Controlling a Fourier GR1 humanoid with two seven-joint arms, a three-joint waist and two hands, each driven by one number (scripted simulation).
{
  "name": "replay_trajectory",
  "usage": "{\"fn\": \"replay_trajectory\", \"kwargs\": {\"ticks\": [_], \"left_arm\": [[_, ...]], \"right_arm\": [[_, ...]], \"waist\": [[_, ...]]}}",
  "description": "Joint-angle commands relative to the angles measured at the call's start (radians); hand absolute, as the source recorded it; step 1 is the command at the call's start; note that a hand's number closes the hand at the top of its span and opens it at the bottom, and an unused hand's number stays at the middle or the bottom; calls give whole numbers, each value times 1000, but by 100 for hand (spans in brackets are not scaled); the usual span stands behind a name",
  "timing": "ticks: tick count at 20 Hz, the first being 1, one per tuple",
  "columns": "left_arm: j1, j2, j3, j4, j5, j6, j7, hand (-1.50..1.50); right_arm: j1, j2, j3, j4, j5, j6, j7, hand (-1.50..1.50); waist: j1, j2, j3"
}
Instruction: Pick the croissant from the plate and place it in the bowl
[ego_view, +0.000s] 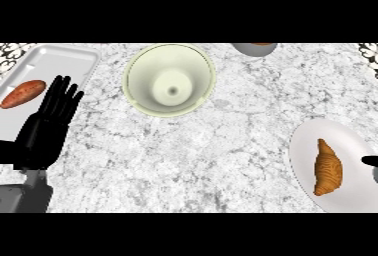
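We see the left hand (43, 131) resting open at the left, fingers straight and pointing up, holding nothing. Just left of its fingers a sweet potato (22, 94) lies on a tray (63, 57). The bowl (145, 70) stands on the surface (221, 150) ahead of this hand and to its right, well apart from it. Only a dark tip of the right hand (370, 161) shows at the right edge, and we cannot tell how far open it is. The croissant (328, 167) lies on the plate (310, 137), near that tip and to its left, not touching it.
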Motion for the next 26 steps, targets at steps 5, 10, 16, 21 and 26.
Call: {"fn": "replay_trajectory", "kwargs": {"ticks": [5,10,16,21,26], "left_arm": [[-21,-8,-19,-3,-3,-8,17,0],[-1,-18,4,40,-18,-19,-31,0],[-29,-10,25,-3,-11,-3,51,0],[6,-12,44,-41,-14,-14,46,0],[52,-26,57,-34,-14,-40,18,0]], "right_arm": [[-101,-119,116,14,-288,587,337,-150],[-312,-147,104,32,-441,693,571,-150],[-325,-82,178,25,-423,582,609,-150],[-329,-58,200,25,-433,539,622,-150],[-247,-29,243,-24,-378,473,584,-150]], "waist": [[25,5,1],[5,1,3],[-16,-3,4],[-17,-4,5],[-15,-4,5]]}}
